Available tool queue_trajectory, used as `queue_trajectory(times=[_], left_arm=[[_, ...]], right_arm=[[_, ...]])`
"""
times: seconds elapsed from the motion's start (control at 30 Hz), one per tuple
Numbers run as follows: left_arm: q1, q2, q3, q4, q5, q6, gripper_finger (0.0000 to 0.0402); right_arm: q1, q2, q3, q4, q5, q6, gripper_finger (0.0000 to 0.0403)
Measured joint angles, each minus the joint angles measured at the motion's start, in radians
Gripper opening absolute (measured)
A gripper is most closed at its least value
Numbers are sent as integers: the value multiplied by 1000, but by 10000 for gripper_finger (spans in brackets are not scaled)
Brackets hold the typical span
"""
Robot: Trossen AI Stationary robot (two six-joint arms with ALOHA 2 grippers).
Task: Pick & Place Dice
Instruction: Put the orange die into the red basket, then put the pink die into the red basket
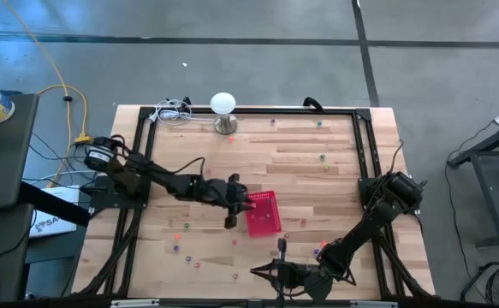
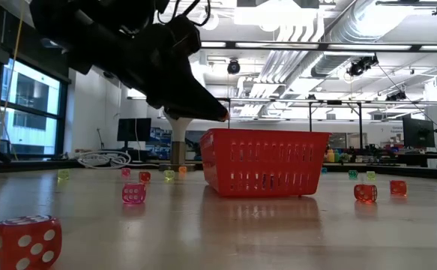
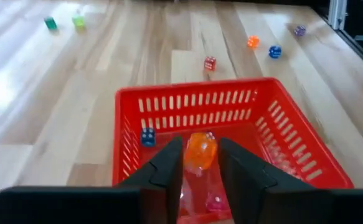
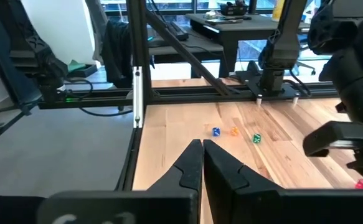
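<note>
The red basket (image 1: pixel 264 212) (image 2: pixel 263 161) stands mid-table on its base. My left gripper (image 3: pixel 200 163) (image 1: pixel 247 203) hangs over the basket's left rim, fingers apart, with an orange die (image 3: pixel 201 151) between the fingertips above the basket's inside. A blue die (image 3: pixel 147 137) and a pink die (image 3: pixel 215 202) lie in the basket. Several more dice lie scattered on the table, among them a red one (image 2: pixel 25 241) and a pink one (image 2: pixel 133 193). My right gripper (image 4: pixel 202 150) (image 1: pixel 266 272) waits shut and holding nothing near the table's front edge. My left gripper has the orange die (image 3: pixel 200 146) between its two fingertips, which slant down from the table's left over the basket. The die is clear of the basket floor. Whether the fingers touch the die's sides, I cannot tell.
A white dome-topped lamp (image 1: pixel 223 107) and a coiled white cable (image 1: pixel 172 111) sit at the far edge. A black frame (image 1: pixel 365 145) borders the table. Loose dice lie beyond the basket (image 3: pixel 210 63) (image 3: pixel 274 51) and near the front left (image 1: pixel 177 248).
</note>
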Motion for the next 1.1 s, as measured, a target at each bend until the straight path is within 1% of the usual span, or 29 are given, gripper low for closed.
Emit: queue_trajectory(times=[0.1,0.27,0.33,0.43,0.67,0.77,0.83,0.93,1.1], left_arm=[[-17,0,0,-2,-48,18,123],[-39,-5,0,-1,-78,21,165],[-54,-23,0,0,-82,20,175],[-89,-59,0,-8,-77,16,178],[-240,-168,0,-236,-63,-61,178],[-314,-180,0,-319,-25,-104,179],[-362,-176,0,-371,-21,-127,179],[-415,-143,-1,-394,-71,-135,179],[-450,-26,-1,-318,-250,-190,179]], right_arm=[[0,0,0,0,-19,0,3],[0,0,0,0,-32,0,3],[0,0,0,0,-32,0,3],[0,0,0,0,-32,0,3],[7,0,0,0,-37,2,3],[7,0,0,0,-58,19,3],[7,0,0,0,-60,23,3],[6,0,0,1,-61,23,3],[5,0,0,6,-61,27,3]])
